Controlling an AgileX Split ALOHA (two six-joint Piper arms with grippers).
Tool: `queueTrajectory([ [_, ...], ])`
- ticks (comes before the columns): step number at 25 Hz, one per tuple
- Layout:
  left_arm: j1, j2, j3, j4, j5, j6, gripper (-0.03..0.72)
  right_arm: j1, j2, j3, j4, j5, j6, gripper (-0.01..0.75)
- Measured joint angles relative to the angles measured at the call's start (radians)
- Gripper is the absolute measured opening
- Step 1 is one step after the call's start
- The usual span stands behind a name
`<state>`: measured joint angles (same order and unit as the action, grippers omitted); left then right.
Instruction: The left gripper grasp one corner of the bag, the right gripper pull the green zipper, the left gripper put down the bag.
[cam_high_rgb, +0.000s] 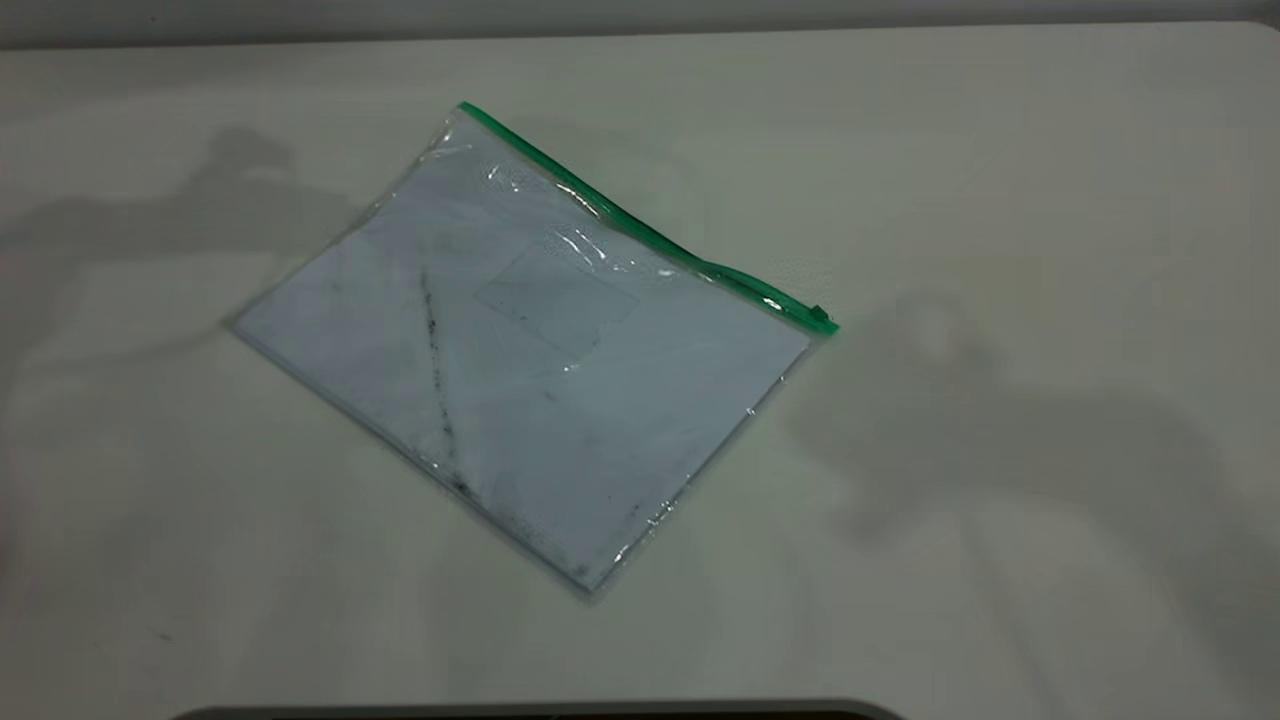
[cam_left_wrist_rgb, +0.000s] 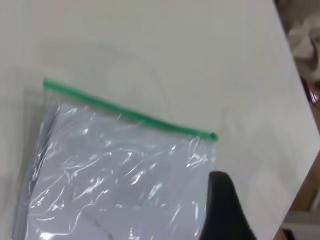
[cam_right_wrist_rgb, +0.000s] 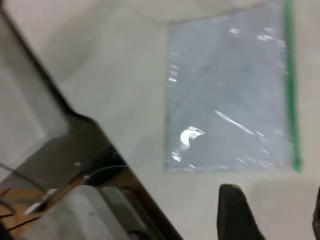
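The bag (cam_high_rgb: 520, 350), a clear flat pouch with a white sheet and a dark diagonal smudge, lies flat and askew mid-table. The green zipper (cam_high_rgb: 640, 225) runs along its far edge, and the slider tab (cam_high_rgb: 820, 315) sits at the right end. Neither gripper shows in the exterior view. In the left wrist view a black part of my left gripper (cam_left_wrist_rgb: 222, 210) hovers above the bag (cam_left_wrist_rgb: 120, 175), near the corner with the slider (cam_left_wrist_rgb: 213, 136). My right gripper (cam_right_wrist_rgb: 275, 215) is open above bare table, just off the bag's (cam_right_wrist_rgb: 230, 95) short edge by the zipper's (cam_right_wrist_rgb: 290, 85) end.
The pale table (cam_high_rgb: 1000, 150) has free room all round the bag. In the right wrist view the table's edge (cam_right_wrist_rgb: 85, 117) runs diagonally, with grey equipment and cables (cam_right_wrist_rgb: 60, 200) beyond it. A pale cloth-like thing (cam_left_wrist_rgb: 305, 40) lies past the table's edge in the left wrist view.
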<state>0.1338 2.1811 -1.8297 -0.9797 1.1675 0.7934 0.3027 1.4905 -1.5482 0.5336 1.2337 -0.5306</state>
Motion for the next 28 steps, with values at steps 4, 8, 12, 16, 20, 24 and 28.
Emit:
queueTrajectory([
  [4, -0.001, -0.165, 0.000, 0.056, 0.000, -0.066, 0.525, 0.000, -0.139, 0.024, -0.193, 0.001, 0.200, 0.413],
  [8, -0.001, -0.368, 0.000, 0.136, 0.000, -0.142, 0.525, 0.000, -0.335, 0.142, -0.324, 0.001, 0.327, 0.413],
  [12, -0.001, -0.560, 0.000, 0.258, 0.000, -0.244, 0.525, 0.000, -0.524, 0.317, -0.415, 0.001, 0.370, 0.413],
  [16, -0.002, -0.702, 0.009, 0.419, 0.000, -0.405, 0.525, 0.000, -0.651, 0.517, -0.464, 0.001, 0.415, 0.413],
  [20, -0.002, -0.864, 0.162, 0.544, 0.000, -0.490, 0.525, 0.000, -0.749, 0.748, -0.472, 0.001, 0.479, 0.413],
  [24, -0.002, -1.043, 0.429, 0.572, 0.000, -0.498, 0.525, 0.000, -0.845, 0.953, -0.482, -0.006, 0.504, 0.413],
  [28, -0.002, -1.227, 0.717, 0.596, 0.000, -0.484, 0.525, 0.000, -0.941, 1.034, -0.492, -0.085, 0.510, 0.413],
])
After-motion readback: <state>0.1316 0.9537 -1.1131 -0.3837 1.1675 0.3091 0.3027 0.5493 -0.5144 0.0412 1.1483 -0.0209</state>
